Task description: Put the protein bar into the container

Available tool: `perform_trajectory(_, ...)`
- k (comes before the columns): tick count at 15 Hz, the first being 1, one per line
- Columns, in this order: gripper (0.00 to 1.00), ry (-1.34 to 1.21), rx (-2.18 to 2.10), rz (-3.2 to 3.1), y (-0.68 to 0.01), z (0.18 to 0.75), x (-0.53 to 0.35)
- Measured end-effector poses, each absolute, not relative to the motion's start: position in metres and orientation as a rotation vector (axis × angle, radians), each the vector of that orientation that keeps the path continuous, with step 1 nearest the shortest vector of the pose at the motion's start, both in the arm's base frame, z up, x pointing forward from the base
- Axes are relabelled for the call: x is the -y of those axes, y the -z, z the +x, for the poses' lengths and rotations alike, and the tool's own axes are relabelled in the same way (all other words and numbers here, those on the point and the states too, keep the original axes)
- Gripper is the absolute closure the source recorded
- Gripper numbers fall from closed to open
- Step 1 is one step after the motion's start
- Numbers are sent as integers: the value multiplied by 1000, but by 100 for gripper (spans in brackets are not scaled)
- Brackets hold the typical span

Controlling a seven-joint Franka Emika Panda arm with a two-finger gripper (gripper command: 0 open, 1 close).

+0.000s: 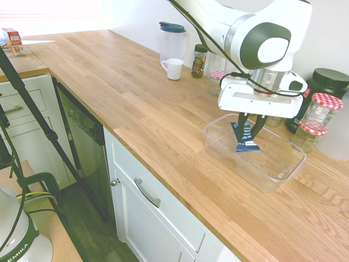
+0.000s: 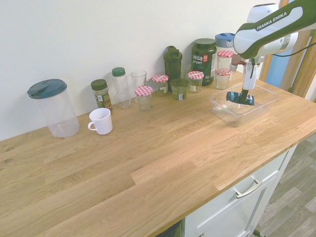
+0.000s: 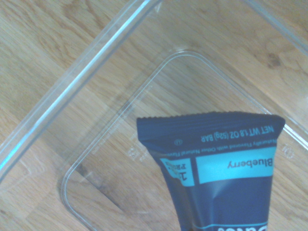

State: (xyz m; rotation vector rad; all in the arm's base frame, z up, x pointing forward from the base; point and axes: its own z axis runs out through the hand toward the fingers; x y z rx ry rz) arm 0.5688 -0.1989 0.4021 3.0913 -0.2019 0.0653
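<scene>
My gripper (image 1: pixel 248 126) (image 2: pixel 244 92) is shut on the protein bar (image 1: pixel 245 137) (image 2: pixel 240 98), a dark blue wrapper with light blue and white print. The bar hangs down from the fingers inside the container (image 1: pixel 221 143) (image 2: pixel 220 106), a large clear plastic tub on the wooden counter. Its lower end is well above the tub's floor. In the wrist view the protein bar (image 3: pixel 221 173) rises from the bottom edge over the container's (image 3: pixel 101 53) clear floor and rim.
Red-checked-lid jars (image 1: pixel 320 112) (image 2: pixel 195 80) and a black tub (image 1: pixel 327 82) stand close behind the container. Further along the wall are a white mug (image 2: pixel 100 121), a clear pitcher (image 2: pixel 53 108), spice bottles (image 2: pixel 101 94) and a dark shaker (image 2: pixel 173 64). The counter's front edge (image 1: pixel 163 174) runs nearby.
</scene>
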Motion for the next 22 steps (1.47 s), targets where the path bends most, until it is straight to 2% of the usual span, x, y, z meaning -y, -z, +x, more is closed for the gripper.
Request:
perform_trajectory(3,100,-48,197,3092,-391,572,200)
perform_trajectory(4,0,-44,196,3093,-389,572,200)
perform_trajectory(17,0,-49,171,3093,-393,578,193)
perform_trajectory(22,0,-168,181,3084,-461,563,191)
